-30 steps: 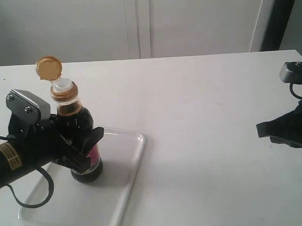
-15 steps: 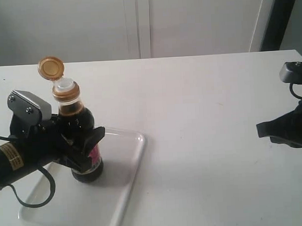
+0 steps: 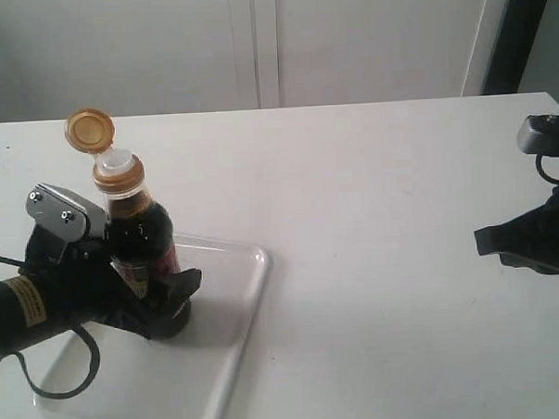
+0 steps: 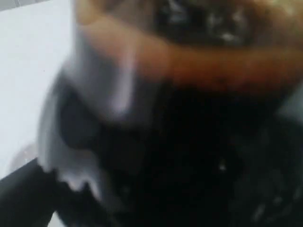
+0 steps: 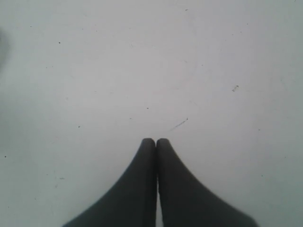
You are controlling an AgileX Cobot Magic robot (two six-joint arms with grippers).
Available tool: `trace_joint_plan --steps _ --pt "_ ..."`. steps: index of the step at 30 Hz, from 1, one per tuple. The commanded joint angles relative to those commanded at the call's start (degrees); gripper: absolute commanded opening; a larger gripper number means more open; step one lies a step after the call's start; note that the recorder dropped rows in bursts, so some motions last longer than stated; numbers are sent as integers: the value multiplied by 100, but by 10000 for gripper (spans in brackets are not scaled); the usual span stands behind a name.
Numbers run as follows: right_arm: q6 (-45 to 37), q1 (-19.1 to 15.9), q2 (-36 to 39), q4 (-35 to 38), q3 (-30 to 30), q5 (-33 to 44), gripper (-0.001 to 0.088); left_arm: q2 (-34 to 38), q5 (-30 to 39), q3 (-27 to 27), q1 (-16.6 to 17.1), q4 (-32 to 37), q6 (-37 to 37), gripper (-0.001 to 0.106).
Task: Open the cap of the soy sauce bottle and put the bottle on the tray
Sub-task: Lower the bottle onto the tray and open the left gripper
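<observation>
The soy sauce bottle [image 3: 142, 239] stands upright on the white tray [image 3: 237, 295], near its far side. Its orange cap [image 3: 89, 130] is flipped back on the hinge, leaving the white spout bare. My left gripper [image 3: 158, 294] sits low around the bottle's base, with the near finger [image 3: 185, 283] in front of the glass and the jaws shut; the pink label shows above them. The left wrist view is a blur of dark bottle [image 4: 189, 142] and orange collar [image 4: 213, 66]. My right gripper [image 3: 490, 242] rests shut and holding nothing at the table's right edge [image 5: 155, 141].
The white table [image 3: 382, 214] stretches between the tray and my right arm. A white wall panel [image 3: 263, 43] runs behind the table's far edge. The left arm's cable [image 3: 55, 382] loops over the tray's near corner.
My left gripper has dropped lower along the bottle and its near finger has moved down, uncovering the label. The bottle stays standing on the tray. The right arm is unmoved.
</observation>
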Motion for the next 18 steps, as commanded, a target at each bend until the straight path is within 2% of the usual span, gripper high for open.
trace_joint_plan --steps 2,7,9,14,18 --pt "0 0 0 17 0 -10 0 0 402 0 0 49 -383 1000" --pt "0 0 0 17 0 2 0 0 1700 0 0 235 -485 1000" --pt "0 0 0 17 0 2 0 -192 1855 0 0 662 -835 995" --pt "0 0 0 43 0 2 0 -728 2515 0 0 829 -1146 995" --pt "0 0 0 42 0 14 0 -1131 3028 0 0 1679 -1883 995"
